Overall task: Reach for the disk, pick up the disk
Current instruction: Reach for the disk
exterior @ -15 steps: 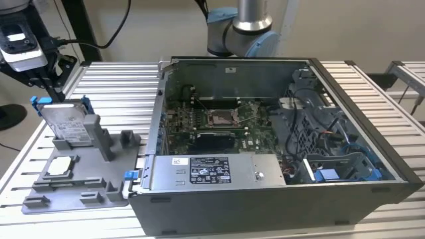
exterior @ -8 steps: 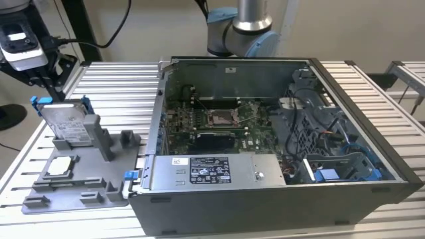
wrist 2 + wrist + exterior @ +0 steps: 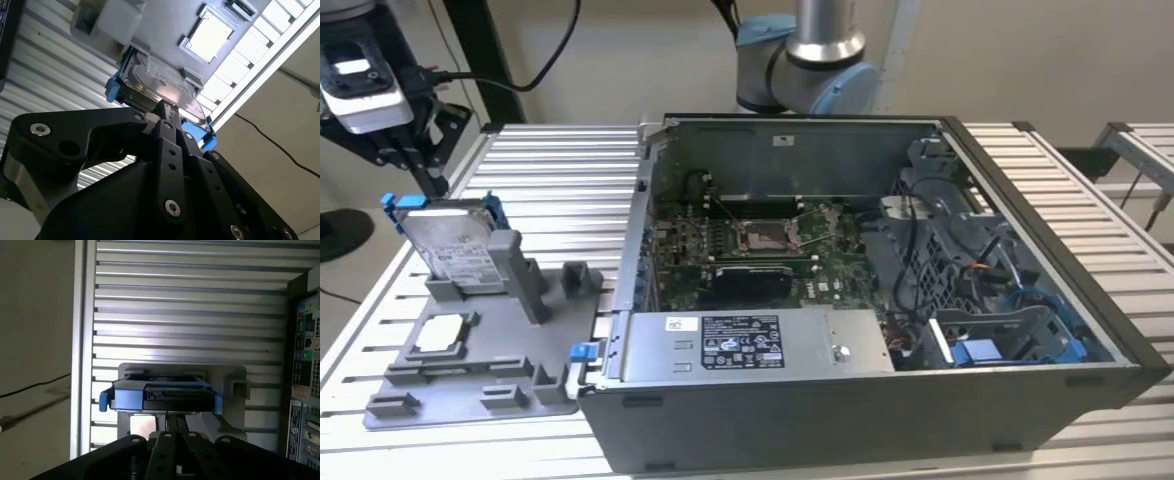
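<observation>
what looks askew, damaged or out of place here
Nothing stands out. The disk stands on edge, slightly tilted, in its grey holder, with no visible damage, and the claw is by its top edge.

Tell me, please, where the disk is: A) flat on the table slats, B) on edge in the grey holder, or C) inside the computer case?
B: the disk stands on edge in the grey holder, outside the computer case, with the end effector just above it.
</observation>
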